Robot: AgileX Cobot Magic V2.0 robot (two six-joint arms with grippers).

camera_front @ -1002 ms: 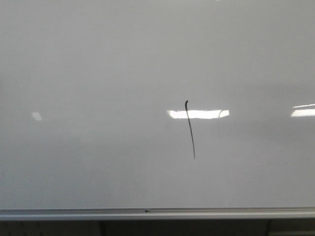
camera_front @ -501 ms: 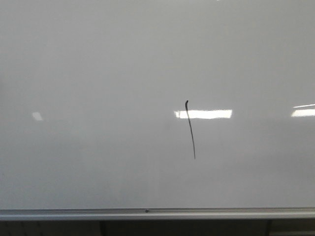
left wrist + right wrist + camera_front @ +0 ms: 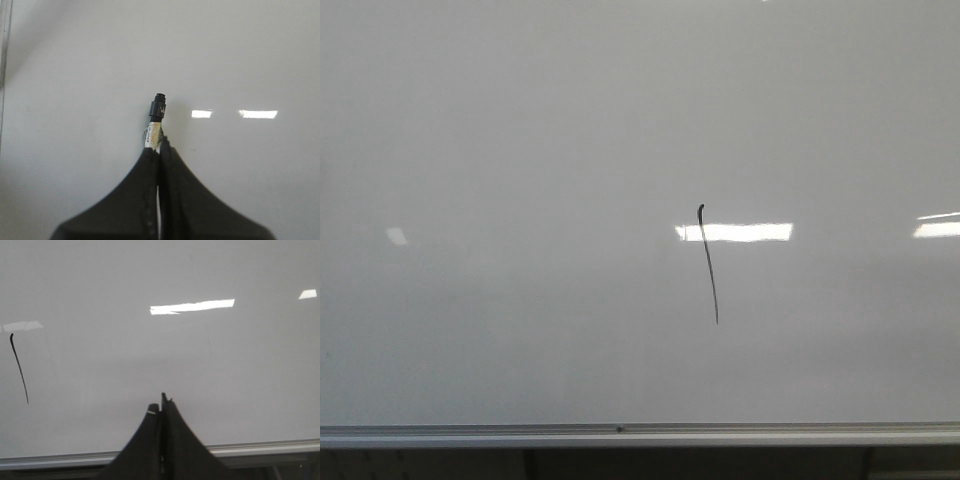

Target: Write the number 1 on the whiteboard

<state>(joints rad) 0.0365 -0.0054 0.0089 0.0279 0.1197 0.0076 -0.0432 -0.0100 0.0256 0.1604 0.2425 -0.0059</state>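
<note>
The whiteboard [image 3: 520, 150] fills the front view, glossy pale grey, with a silver strip [image 3: 620, 433] along its lower edge. The number 1 [image 3: 708, 265] is a thin black slanted stroke with a small hook at its top, right of the board's centre; it also shows in the right wrist view [image 3: 19, 369]. My left gripper [image 3: 159, 150] is shut on a marker [image 3: 156, 120] whose black tip points at the board [image 3: 75, 100], a little short of it. My right gripper [image 3: 161, 407] is shut and empty, facing the board [image 3: 225, 365] to the right of the stroke. Neither gripper shows in the front view.
Bright rectangular light reflections [image 3: 735, 232] lie across the board beside the stroke's top. A dark gap with supports [image 3: 620, 465] runs below the silver strip. The board's edge frame [image 3: 5, 60] shows in the left wrist view.
The bright reflection beside the stroke has shifted slightly to the right. The stroke itself is unchanged.
</note>
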